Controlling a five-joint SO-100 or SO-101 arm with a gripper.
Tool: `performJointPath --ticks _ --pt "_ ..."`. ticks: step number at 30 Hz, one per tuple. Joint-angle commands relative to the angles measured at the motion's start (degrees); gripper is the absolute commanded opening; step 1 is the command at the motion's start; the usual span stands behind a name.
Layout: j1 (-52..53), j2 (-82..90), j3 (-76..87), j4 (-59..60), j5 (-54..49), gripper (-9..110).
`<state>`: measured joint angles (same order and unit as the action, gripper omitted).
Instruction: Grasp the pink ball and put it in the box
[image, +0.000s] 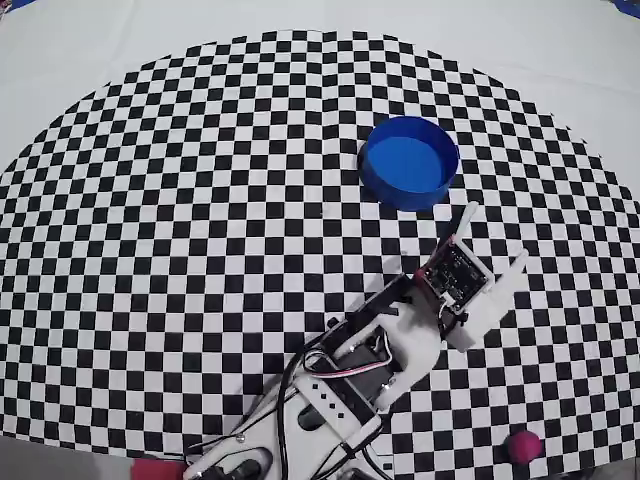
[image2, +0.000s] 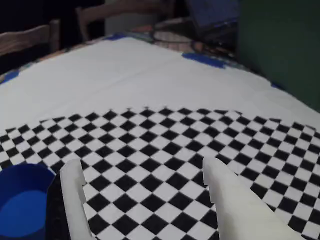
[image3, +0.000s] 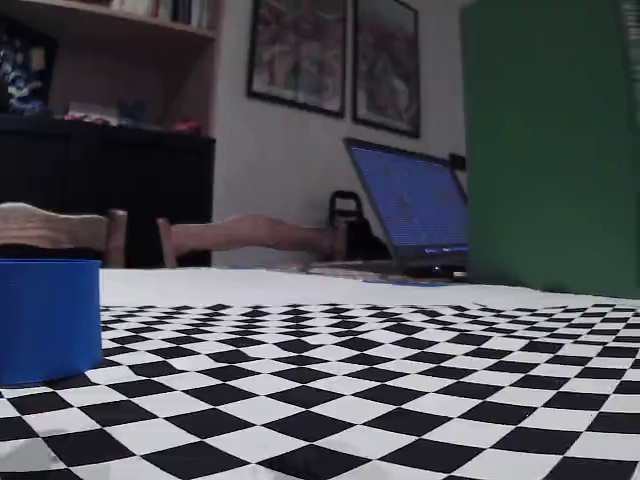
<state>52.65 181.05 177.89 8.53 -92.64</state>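
The gripper (image: 495, 238) is seen with its jaws spread and empty, right of centre in the overhead view, above the checkered mat (image: 200, 230). The box (image: 409, 162) is seen just beyond it, toward upper centre. The ball (image: 522, 446) lies at the lower right edge, well apart.

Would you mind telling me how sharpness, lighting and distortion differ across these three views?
Overhead view: evenly lit, sharp, checkered mat bowed by the lens. Wrist view: dim, soft, gripper fingers blurred. Fixed view: dark background, box slightly out of focus.
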Motion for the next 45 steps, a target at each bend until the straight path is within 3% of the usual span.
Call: performJointPath --ticks 1,45 --pt "2.37 -0.7 0.44 -0.26 -0.35 27" --pt "35.68 1.58 0.44 -0.53 -0.35 27"
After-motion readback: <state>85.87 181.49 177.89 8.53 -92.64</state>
